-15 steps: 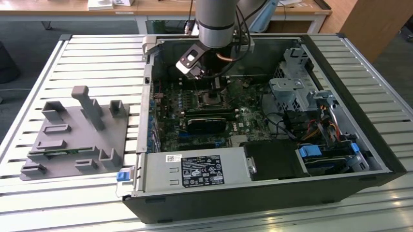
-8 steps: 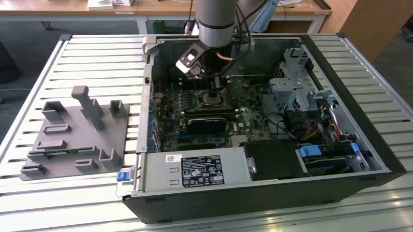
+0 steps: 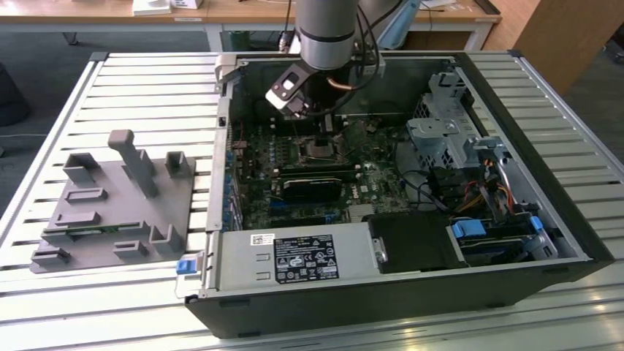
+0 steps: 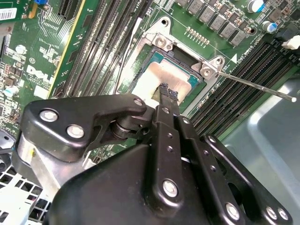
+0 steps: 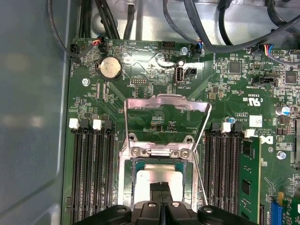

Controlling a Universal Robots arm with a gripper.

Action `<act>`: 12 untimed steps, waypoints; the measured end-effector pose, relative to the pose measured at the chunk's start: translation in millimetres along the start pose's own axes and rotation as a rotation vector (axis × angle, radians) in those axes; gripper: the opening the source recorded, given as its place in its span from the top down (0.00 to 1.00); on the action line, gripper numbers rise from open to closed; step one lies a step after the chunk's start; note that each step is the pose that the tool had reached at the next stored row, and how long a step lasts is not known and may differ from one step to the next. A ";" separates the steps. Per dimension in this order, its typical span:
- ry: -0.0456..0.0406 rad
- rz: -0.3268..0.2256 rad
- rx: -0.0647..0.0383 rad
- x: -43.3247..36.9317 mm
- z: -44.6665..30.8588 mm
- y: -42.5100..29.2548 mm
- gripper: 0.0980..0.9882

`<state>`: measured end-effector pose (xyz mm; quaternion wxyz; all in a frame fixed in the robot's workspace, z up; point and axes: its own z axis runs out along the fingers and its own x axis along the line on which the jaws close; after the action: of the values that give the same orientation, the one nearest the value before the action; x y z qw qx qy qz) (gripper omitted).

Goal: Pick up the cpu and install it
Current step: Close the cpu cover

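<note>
Motherboard socket [image 5: 161, 151]: cpu [image 5: 147, 180] beneath pinched tool [image 5: 161, 188]

Bright, even light floods the slatted counter [image 3: 58, 110] in the exterior view, and its metal slats shine pale. The inside of the computer case [image 3: 390, 314] sits in shadow. In both wrist views the cpu [image 5: 154, 176] [image 4: 171, 75] lid glares washed-out white. In the second wrist view the black hand [image 4: 168, 91] is dark, and its screws [image 4: 169, 188] glint.

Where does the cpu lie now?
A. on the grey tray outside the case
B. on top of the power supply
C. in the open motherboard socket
C: the cpu sits flat inside the socket, directly under the gripper.
</note>
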<state>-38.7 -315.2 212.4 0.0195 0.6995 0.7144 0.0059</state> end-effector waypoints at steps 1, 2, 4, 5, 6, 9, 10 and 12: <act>-0.0001 0.000 0.000 0.0 -0.5 0.0 0.99; 0.0001 0.000 0.000 0.0 -0.5 0.0 0.99; -0.0001 0.000 0.000 0.0 -0.7 0.0 0.99; -0.0003 0.000 0.000 -0.1 -1.0 0.0 0.99; -0.0002 0.000 0.000 0.0 -1.1 0.0 0.99; -0.0001 0.000 0.000 0.0 -1.4 0.0 0.99; -0.0002 0.000 0.000 0.0 -1.7 0.0 0.99; -0.0001 0.000 0.000 -0.1 -2.2 0.1 0.99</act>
<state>-38.7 -315.2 214.6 0.0195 0.6995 0.7143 0.0059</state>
